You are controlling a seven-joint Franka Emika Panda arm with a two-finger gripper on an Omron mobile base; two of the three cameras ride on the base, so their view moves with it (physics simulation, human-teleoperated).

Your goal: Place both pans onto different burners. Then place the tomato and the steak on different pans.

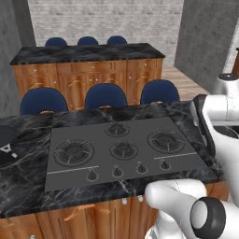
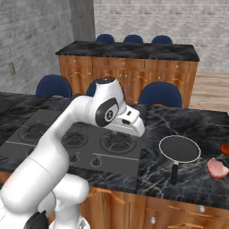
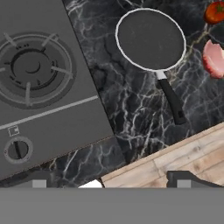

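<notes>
Right now your gripper hangs with its jaws spread wide and nothing between them, above the counter's front edge just right of the cooktop. Look at the hand view: the grey pan with the pale rim lies on the counter ahead of the fingertips, its black handle pointing back toward them and stopping short. To the pan's right you see the steak, and the tomato just beyond it, both on the counter and apart from the pan. To the pan's left is a large burner, bare. In the left base view, the skillet sits at the counter's far left end, well apart from the gripper, and the other large burner is bare too.
</notes>
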